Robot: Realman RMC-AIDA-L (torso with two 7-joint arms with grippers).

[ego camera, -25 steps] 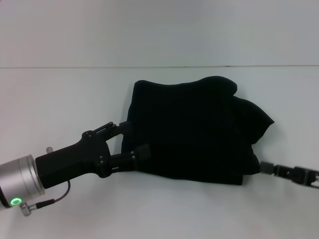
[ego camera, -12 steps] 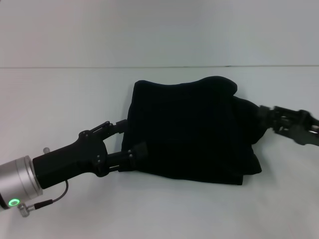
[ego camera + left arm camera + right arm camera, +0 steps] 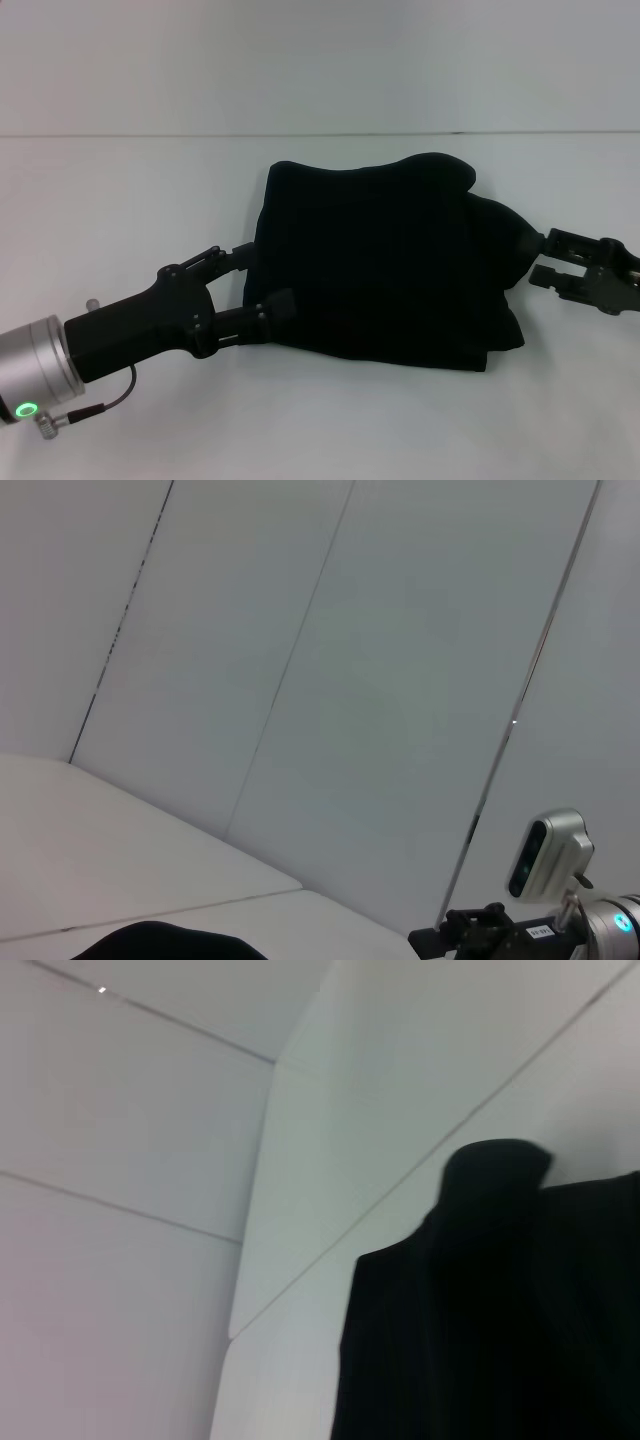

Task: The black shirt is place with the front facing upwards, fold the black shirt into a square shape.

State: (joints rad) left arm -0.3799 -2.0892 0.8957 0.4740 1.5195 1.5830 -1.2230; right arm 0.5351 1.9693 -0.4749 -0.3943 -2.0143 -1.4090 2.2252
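Black shirt [image 3: 385, 265]: it is lying folded into a lumpy, roughly square bundle on the white table [image 3: 130, 210], near the middle of the head view. Its far edge is bulging upward, and a rounded flap is sticking out on the robot's right side. No print or label is showing.

Left gripper [image 3: 262, 278]: it is reaching in low from the near left, with its fingers spread apart. One finger is held above the shirt's left edge and the other is hovering over the near left corner. Nothing is being clamped between them, as far as the head view shows.

Right gripper [image 3: 546, 256]: it is hovering at the shirt's right flap, with its two fingers parted and their tips just beside the cloth. Whether they are touching it is not clear.

Left wrist view: it is showing mostly pale wall panels, a sliver of the dark shirt at the lower edge, and the right arm's gripper farther off.

Right wrist view: the shirt is filling the lower corner as a dark mass against the white table.
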